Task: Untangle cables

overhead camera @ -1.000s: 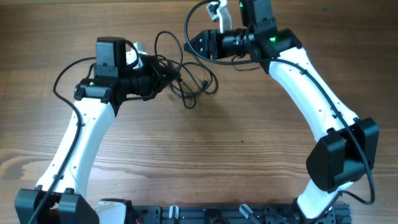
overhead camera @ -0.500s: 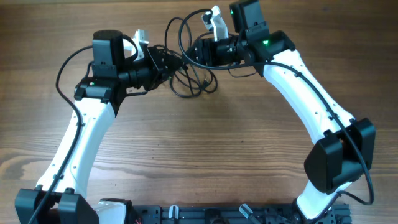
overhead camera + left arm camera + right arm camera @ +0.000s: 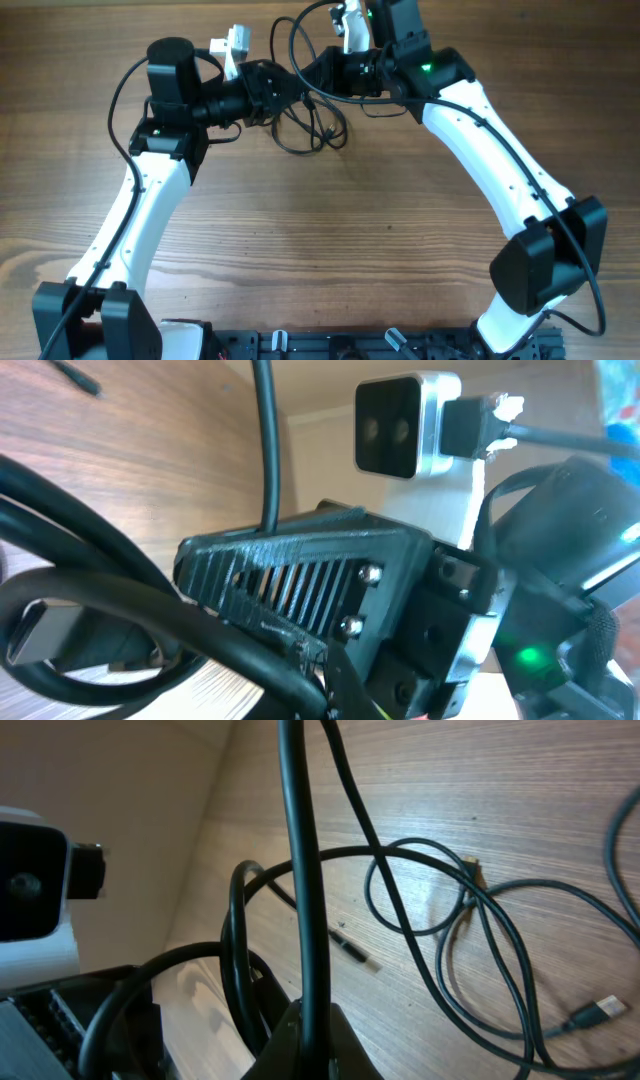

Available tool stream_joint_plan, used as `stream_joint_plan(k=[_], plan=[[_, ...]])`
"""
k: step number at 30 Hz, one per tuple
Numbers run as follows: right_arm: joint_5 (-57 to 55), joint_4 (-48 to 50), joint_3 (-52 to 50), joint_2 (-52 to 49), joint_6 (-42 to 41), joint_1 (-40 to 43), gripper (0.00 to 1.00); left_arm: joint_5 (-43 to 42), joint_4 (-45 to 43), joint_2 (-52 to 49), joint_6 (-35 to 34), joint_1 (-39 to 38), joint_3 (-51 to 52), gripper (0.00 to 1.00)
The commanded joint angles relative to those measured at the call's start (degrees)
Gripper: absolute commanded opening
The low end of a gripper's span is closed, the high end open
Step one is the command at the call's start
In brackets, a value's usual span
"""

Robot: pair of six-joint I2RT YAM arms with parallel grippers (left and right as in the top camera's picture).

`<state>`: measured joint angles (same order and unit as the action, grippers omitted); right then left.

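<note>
Both my arms now reach toward the far edge of the table (image 3: pixel 330 230), wrists almost meeting.

My left gripper (image 3: pixel 283 92) is pressed together on the cables (image 3: pixel 312 130), holding a bundle of black cord. The left wrist view shows thick strands (image 3: pixel 110 620) lying across the fingers, with a flat plug end (image 3: pixel 40 635) low on the left. A second ago this gripper sat lower and further left; it has since swung up and in toward the right one.

My right gripper (image 3: pixel 312 72) is closed on a single cord. In the right wrist view that cord (image 3: pixel 305 890) runs straight up from between the fingertips. A second ago these jaws stood apart; since then the gripper has shut on the strand.

The rest of the cables hang as loose loops just below the two grippers, lying on the wood. The right wrist view shows overlapping loops (image 3: pixel 470 930) and a plug end (image 3: pixel 600 1010) at the right. The loop bundle looks more gathered and closer to the grippers than it was a second ago.

The left wrist camera (image 3: pixel 405 425) shows at the left edge of that view, close to the right gripper's housing (image 3: pixel 300 590).
</note>
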<state>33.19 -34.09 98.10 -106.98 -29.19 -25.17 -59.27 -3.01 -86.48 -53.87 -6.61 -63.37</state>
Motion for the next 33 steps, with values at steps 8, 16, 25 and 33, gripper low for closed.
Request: stream_joint_plan(k=[8, 16, 25, 33], plan=[[-11.0, -5.3, -1.1, -1.4, -0.8, 6.9, 0.04, -7.5, -9.7, 2.2, -12.5, 8.1, -1.9, 0.04], [-10.7, -6.4, -1.1, -1.4, 4.5, 10.6, 0.04, -10.1, -5.9, 2.2, -7.2, 9.6, -1.9, 0.04], [-4.9, -6.7, -1.0, 1.2, 13.3, 12.7, 0.04, 2.8, 21.9, 2.1, 11.1, 6.7, -1.9, 0.4], [-4.9, -12.3, 4.4, 10.2, 15.7, 15.4, 0.04, 20.0, 33.8, 2.1, 11.7, 3.3, -1.8, 0.84]])
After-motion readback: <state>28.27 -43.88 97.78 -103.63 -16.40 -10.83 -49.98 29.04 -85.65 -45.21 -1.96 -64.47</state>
